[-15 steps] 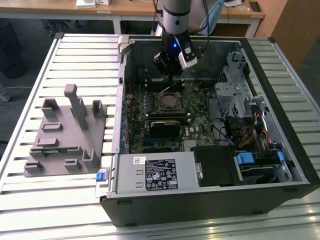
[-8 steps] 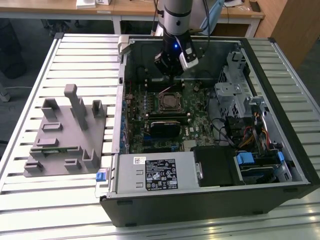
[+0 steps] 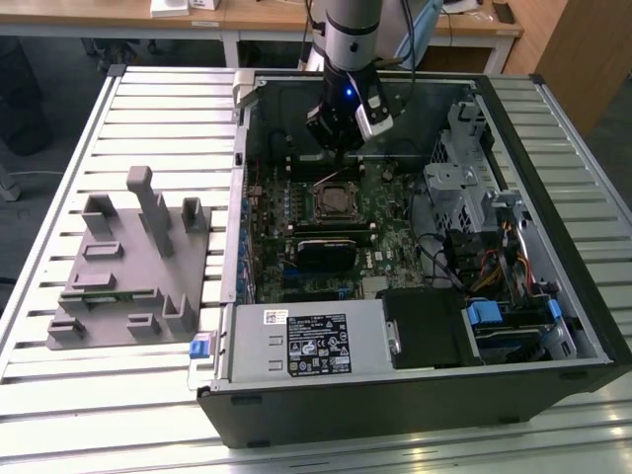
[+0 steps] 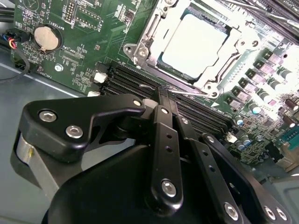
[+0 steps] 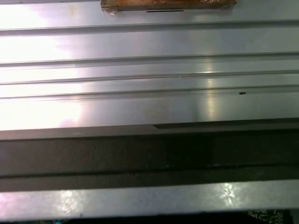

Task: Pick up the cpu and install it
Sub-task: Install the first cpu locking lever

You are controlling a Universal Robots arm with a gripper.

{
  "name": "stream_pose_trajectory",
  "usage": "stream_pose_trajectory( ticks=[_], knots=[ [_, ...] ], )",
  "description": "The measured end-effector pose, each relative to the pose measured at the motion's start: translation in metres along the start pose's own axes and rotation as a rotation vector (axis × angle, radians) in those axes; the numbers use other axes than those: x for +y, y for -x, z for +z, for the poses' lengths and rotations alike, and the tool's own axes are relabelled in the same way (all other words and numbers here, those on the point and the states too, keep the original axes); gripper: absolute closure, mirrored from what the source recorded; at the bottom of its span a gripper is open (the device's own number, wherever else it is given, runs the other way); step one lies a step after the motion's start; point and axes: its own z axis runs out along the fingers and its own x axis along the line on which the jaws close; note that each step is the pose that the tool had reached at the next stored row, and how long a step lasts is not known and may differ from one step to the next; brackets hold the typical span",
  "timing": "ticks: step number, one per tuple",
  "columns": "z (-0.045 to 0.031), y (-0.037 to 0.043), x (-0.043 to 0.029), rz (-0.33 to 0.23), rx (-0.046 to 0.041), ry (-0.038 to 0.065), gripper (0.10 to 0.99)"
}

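Silver-topped, the cpu is sitting flat inside the metal socket frame on the green motherboard in the second wrist view, just beyond the tool, whose black fingers are closed on the socket's thin metal lever. Apart from the tool, a round coin battery is showing on the board. In the exterior view the tool is hanging inside the open computer case, just above the socket; a grey fixture is resting well apart on the slatted counter. In the first wrist view, ribbed metal slats are passing across.
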Motion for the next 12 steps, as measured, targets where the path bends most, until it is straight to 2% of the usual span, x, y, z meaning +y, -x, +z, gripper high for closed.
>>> stream_pose_trajectory(
  ticks=[12],
  knots=[
    [0.0040, 0.0034, -0.0001, 0.000, 0.0000, -0.006, 0.980]
  ],
)
